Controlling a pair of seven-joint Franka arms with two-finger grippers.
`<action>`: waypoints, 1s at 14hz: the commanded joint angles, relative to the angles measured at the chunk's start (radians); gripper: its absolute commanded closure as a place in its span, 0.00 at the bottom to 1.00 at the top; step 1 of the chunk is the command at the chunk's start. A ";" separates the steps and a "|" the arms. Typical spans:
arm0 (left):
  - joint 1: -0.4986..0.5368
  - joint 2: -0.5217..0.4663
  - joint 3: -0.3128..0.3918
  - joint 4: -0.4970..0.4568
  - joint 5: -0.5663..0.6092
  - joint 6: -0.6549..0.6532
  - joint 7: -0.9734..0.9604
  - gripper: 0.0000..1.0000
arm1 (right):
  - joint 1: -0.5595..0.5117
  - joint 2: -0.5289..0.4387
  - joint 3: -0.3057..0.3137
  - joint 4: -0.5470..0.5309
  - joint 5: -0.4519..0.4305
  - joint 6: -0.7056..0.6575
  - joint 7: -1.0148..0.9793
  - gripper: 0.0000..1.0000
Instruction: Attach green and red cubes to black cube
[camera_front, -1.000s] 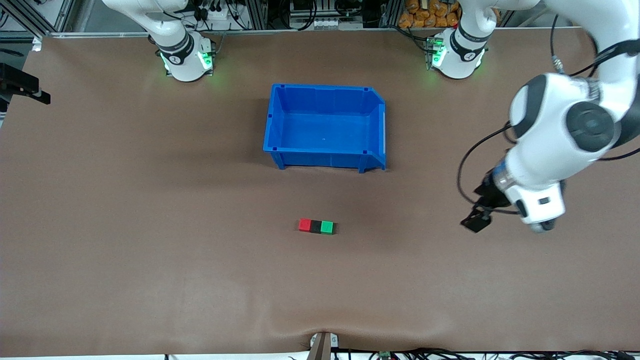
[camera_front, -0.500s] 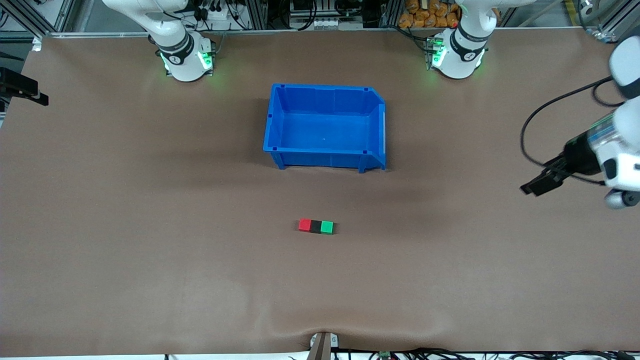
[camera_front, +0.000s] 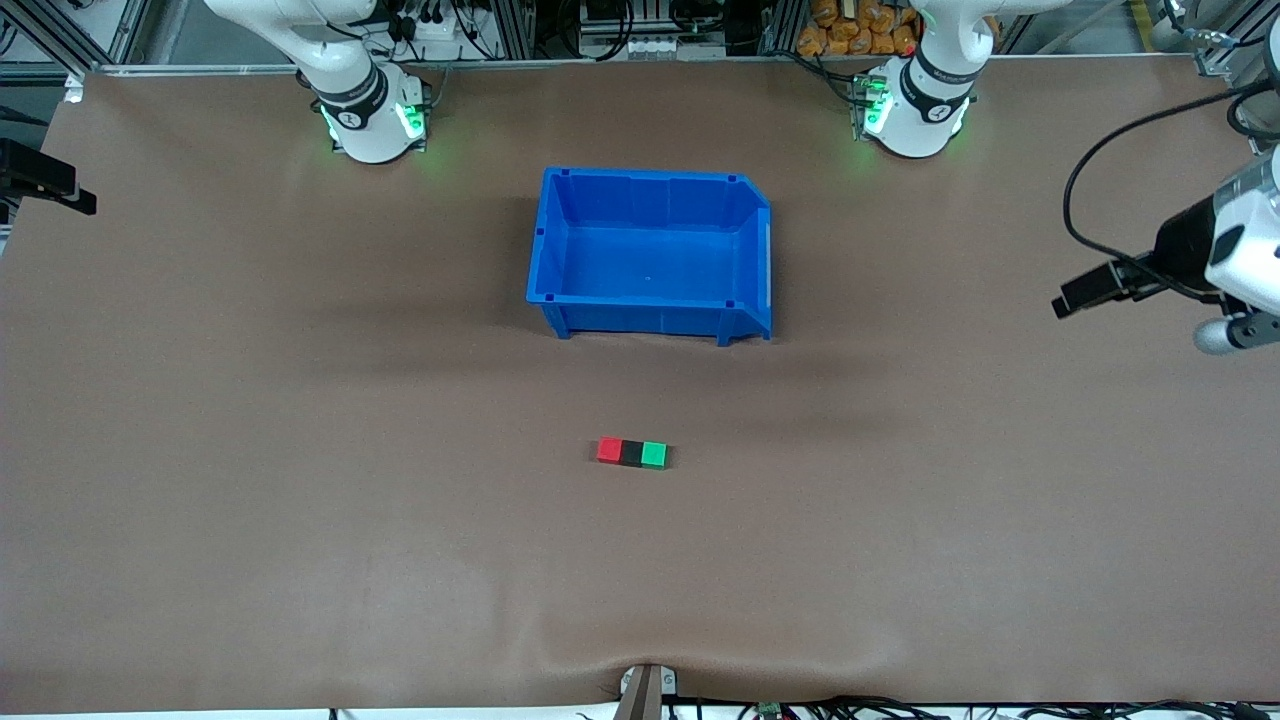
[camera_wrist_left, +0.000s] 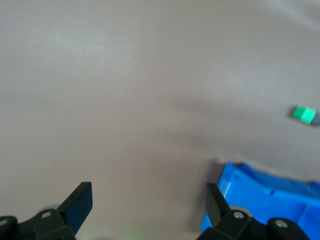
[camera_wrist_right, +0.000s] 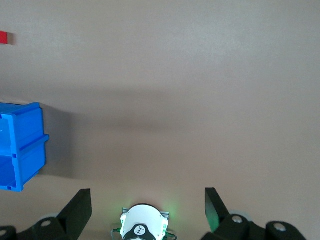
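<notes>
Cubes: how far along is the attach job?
Looks done: red cube, black cube and green cube sit touching in a row on the table. Nothing in hand: left gripper is open over the table's left-arm end, right gripper open too. Nothing visibly left.

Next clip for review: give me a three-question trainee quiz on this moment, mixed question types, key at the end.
1. True or false: the green cube lies in the blue bin.
2. Which cube sits between the red cube and the green one?
3. The left hand is: A) open and holding nothing, B) shut on a cube.

Key:
1. False; it lies on the table.
2. The black cube.
3. A.
</notes>
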 joint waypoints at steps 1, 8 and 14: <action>-0.081 -0.054 0.060 -0.029 0.061 -0.046 0.119 0.00 | 0.008 -0.036 0.003 -0.037 -0.009 0.020 0.023 0.00; -0.068 -0.116 0.046 -0.036 0.110 -0.089 0.251 0.00 | 0.006 -0.036 0.006 -0.039 -0.008 0.011 0.023 0.00; -0.059 -0.118 0.048 -0.042 0.070 -0.074 0.214 0.00 | 0.006 -0.036 0.009 -0.039 -0.006 0.009 0.023 0.00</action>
